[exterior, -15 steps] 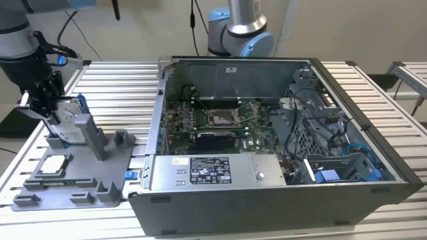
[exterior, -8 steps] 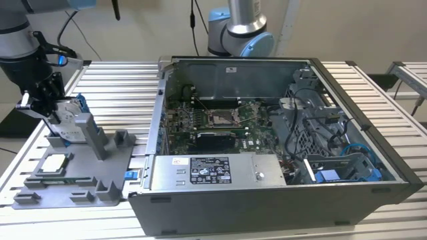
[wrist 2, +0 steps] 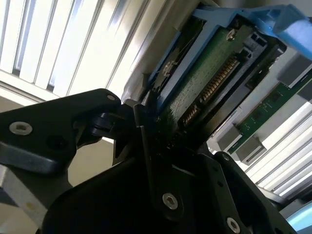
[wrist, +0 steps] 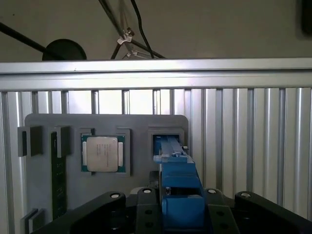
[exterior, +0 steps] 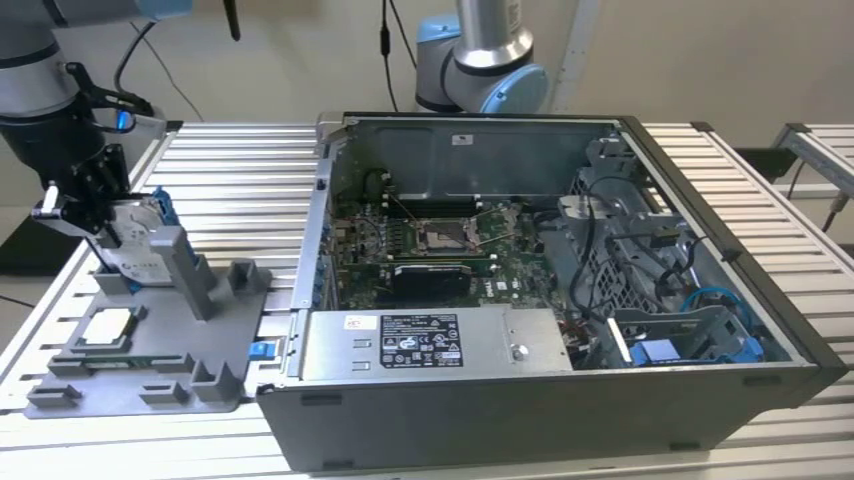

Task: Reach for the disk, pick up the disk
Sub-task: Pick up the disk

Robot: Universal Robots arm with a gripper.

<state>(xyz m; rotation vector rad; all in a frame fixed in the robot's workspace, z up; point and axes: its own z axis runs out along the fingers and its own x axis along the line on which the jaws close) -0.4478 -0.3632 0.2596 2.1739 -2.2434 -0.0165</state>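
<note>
Disk is standing on edge in a slot of the grey fixture tray, at the exterior view's left, well apart from the open computer case. The gripper is right on it. In the first wrist view the blue bracket of the disk runs from the tray's slot straight back between the black jaws. In the second wrist view one of the fingers lies against the green circuit-board face of the disk. So the jaws look pressed together on the disk, pinching it across its two flat faces.

Now the dangers, as I judge them. The lower end sits inside the slot, so any pull that isn't in line with the slot could wedge the bracket and drag the whole tray along. A finger bearing on bare board and connector pins could scrape something. The hold also seems to sit at one end, so the disk might pivot or slip once it hangs free. And the processor chip lies in its pocket just beside the slot, open to a knock.

Writing? The disk's white label shows in the exterior view, too small to read. The black-and-white sticker on the grey box in the case can't be made out, nor can the chip's faint markings.
</note>
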